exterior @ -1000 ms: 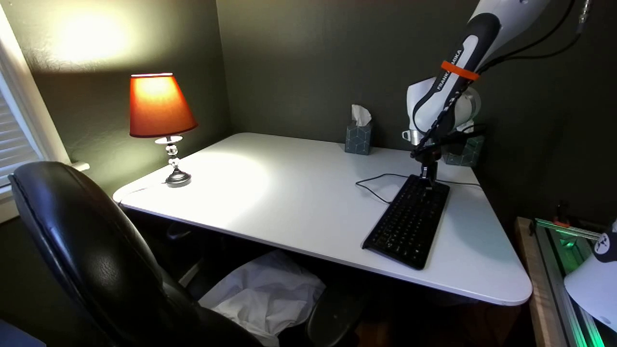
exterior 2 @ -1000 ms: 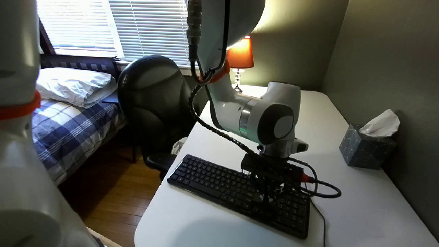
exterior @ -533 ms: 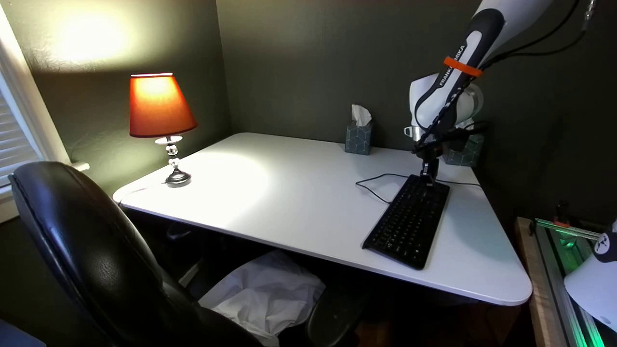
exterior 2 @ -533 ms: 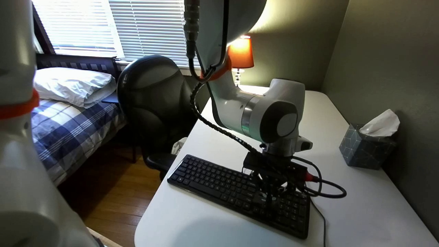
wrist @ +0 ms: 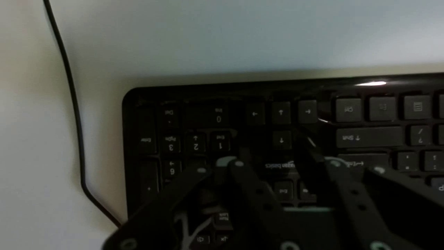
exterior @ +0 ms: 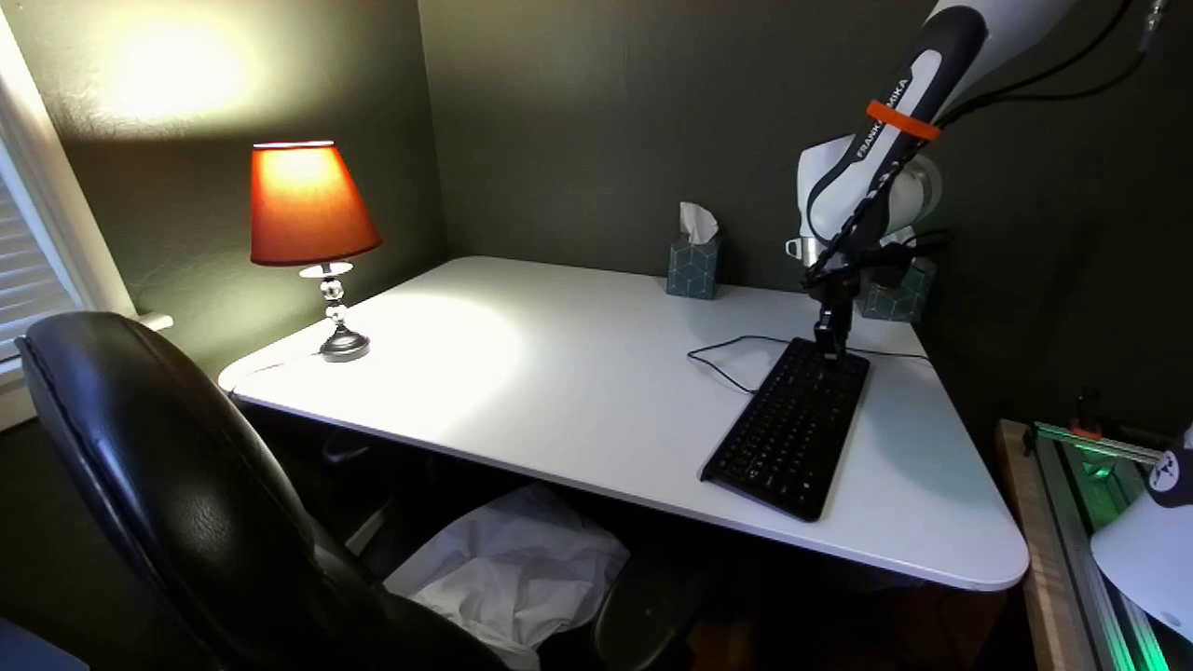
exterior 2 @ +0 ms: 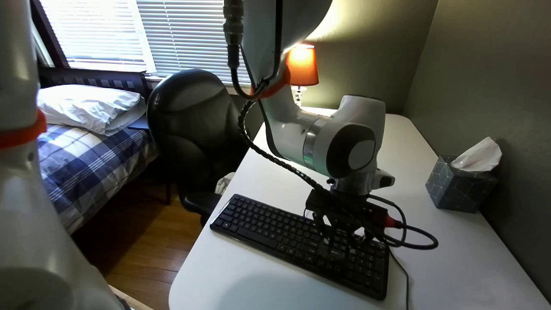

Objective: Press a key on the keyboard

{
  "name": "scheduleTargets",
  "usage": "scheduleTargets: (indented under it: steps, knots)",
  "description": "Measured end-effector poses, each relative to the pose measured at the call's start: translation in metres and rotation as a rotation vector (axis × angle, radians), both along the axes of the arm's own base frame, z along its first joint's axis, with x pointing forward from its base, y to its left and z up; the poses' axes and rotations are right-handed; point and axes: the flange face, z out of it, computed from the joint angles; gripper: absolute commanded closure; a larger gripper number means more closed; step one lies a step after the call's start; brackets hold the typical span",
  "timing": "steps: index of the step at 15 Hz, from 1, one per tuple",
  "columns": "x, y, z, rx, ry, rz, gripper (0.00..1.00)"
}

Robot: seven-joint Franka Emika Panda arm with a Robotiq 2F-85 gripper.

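Nearest, in an exterior view, a padded black office chair (exterior: pixel 112 466) stands before the near edge of a white desk with rounded corners (exterior: pixel 559 391), a crumpled white cloth (exterior: pixel 522 568) low beside its armrest. Just past that edge, toward the near right corner, lies the flat black rectangular keyboard (exterior: pixel 788 438), one short end beside the edge, its length running back, with the right edge well apart. A thin dark cable (exterior: pixel 727 347) bends across the top to the left of its far end. Over that end, below a white-and-black jointed robot arm (exterior: pixel 867 158), the black two-fingered gripper (wrist: pixel 276 147) points down; in the wrist view its fingers stand apart, the gap over an arrow key and white lettering. Whether either tip touches a key, I cannot tell. Near the left edge stands a lit orange-red table lamp (exterior: pixel 312 205). Farther back, a grey-green patterned tissue box (exterior: pixel 692 268) sits by the back edge, and a second tissue box (exterior: pixel 899 303), partly hidden by the arm, at the back right corner.
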Motion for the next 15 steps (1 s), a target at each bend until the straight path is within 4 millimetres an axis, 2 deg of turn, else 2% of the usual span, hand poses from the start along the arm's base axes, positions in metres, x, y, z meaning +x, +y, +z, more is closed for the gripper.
scheduleTargets:
  steps: [4,15]
  knots:
    - [-0.006,-0.001,0.008,0.002,-0.012,-0.012,0.01]
    - [-0.023,-0.009,0.043,-0.009,-0.073,-0.052,0.00]
